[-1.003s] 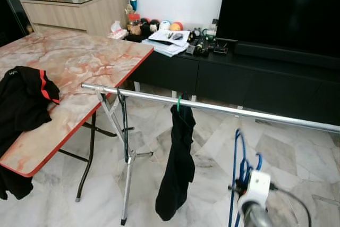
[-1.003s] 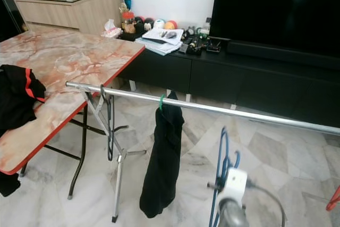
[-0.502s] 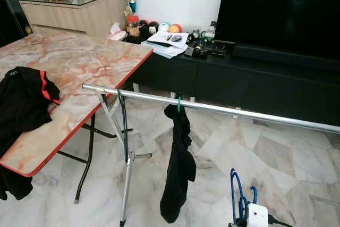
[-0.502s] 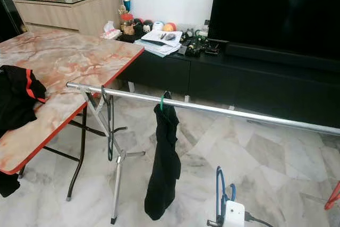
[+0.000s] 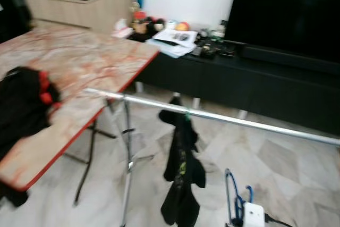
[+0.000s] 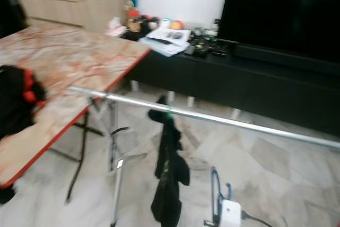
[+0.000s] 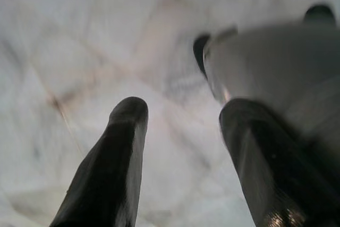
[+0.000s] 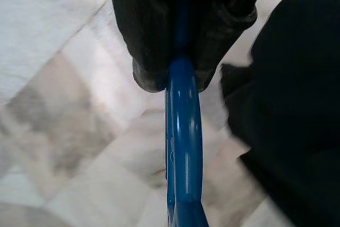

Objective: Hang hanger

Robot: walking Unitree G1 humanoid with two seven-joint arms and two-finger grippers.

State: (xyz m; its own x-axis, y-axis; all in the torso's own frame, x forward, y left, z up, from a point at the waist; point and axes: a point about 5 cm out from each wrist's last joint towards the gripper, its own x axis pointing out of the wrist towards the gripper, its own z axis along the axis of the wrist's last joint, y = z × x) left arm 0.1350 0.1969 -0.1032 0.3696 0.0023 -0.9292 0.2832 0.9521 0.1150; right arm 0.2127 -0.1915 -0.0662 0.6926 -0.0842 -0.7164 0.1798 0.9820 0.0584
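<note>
Evidently mid-carry: the right gripper [image 8: 180,75] clamped the blue hanger [image 8: 182,147] low beside the rail [image 5: 239,120]; next it needed lifting over. Left gripper [image 7: 180,147] hung empty, fingers apart.

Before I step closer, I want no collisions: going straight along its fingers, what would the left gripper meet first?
Likely the marble floor; the left gripper, fingers open, points down at bare tiles, though the view is blurred.

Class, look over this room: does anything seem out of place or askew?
Yes. A black garment lies heaped over the marble table's edge instead of hanging, and the one on the metal rail, a black garment, hangs bunched and twisted.
</note>
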